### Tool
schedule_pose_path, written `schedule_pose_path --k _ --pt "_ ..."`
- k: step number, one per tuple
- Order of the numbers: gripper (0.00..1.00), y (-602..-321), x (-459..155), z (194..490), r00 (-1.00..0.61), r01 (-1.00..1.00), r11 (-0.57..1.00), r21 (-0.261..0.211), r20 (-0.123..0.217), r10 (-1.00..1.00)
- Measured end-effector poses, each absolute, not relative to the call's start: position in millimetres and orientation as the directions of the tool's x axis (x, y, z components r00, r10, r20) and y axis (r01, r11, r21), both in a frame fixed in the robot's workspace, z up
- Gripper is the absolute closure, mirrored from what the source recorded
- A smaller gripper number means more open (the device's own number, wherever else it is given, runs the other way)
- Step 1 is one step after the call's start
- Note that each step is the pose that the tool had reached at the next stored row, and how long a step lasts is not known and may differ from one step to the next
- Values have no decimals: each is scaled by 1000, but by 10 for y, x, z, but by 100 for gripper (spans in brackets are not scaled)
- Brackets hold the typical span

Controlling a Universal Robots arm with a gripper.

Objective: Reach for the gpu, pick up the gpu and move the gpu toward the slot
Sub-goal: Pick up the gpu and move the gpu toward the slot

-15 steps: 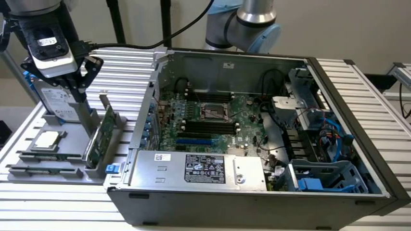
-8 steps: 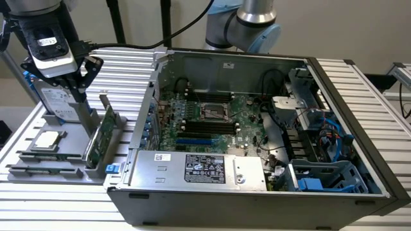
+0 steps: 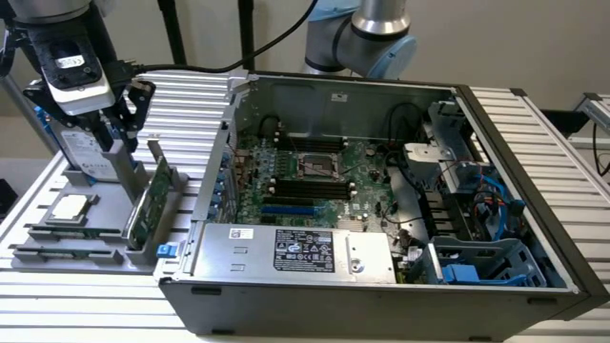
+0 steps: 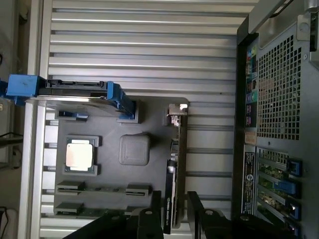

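Ribbed metal table (image 3: 558, 153), upright green gpu (image 3: 153, 194)

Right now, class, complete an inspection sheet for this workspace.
Surface: ribbed metal table, grey parts holder on it.
Job's things: gpu standing on edge in the holder, ungripped.
Clutter: hard drive, processor, memory sticks in the holder.
Gripper: gripper open, above the gpu, not gripping it.
Cables: black cable by the arm; blue cables inside the computer case.
Surroundings: computer case open, pale wall behind.
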State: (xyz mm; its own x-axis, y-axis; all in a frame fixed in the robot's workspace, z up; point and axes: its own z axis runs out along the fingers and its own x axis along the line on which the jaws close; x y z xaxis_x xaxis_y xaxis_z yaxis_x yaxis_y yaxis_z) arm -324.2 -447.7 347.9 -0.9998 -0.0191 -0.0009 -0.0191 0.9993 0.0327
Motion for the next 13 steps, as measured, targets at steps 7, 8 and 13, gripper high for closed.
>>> schedule_pose_path --k 7,8,13 --pt "52 -4477 -3244 3418 -1000 -19 999 31 -3 -19" --pt "52 -4477 -3246 3400 -1000 -19 999 31 -3 -19" --pt "52 -4477 -3256 3308 -1000 -15 999 31 -7 -15"
